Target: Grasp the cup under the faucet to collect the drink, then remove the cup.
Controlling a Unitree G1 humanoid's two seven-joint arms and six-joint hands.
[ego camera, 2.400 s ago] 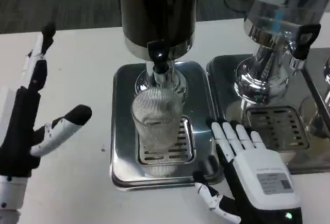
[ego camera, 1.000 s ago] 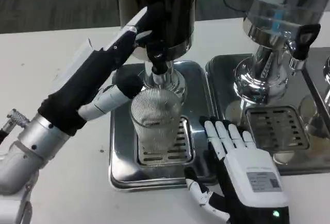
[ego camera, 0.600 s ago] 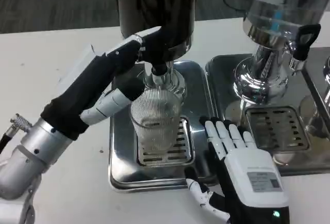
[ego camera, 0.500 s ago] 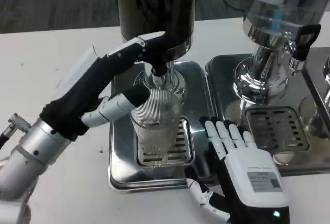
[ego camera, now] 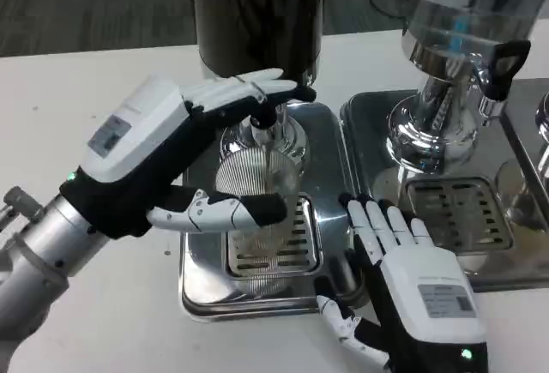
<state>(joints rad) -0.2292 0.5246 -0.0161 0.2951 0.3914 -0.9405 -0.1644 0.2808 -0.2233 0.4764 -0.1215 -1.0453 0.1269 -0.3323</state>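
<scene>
Since the earlier frames the left hand [ego camera: 171, 159] has swung in from the table's left edge and rolled over, white back now up, its fingers reaching over the cup [ego camera: 257, 206] to the faucet. Right hand barely shifted.

Nearest: right hand [ego camera: 412, 291] lies flat, back up, at the front right corner of the tray [ego camera: 202, 287]. Its fingers [ego camera: 382, 223] are straight and close together, pointing away from the robot, tips beside the grate [ego camera: 304, 249]; thumb stuck out to the left over the tray rim. It holds nothing.

Next: ribbed clear cup stands upright on the grate, under the faucet [ego camera: 264, 120]. Left thumb crosses the cup's near face; upper fingers [ego camera: 249, 92] extend past its far rim, by the faucet. Cannot tell whether the thumb touches the glass.

Behind: dark dispenser [ego camera: 257, 13] above the faucet. To the right, a second tray [ego camera: 369, 124] carries a chrome dispenser [ego camera: 455, 56] with a black tap [ego camera: 497, 69].
</scene>
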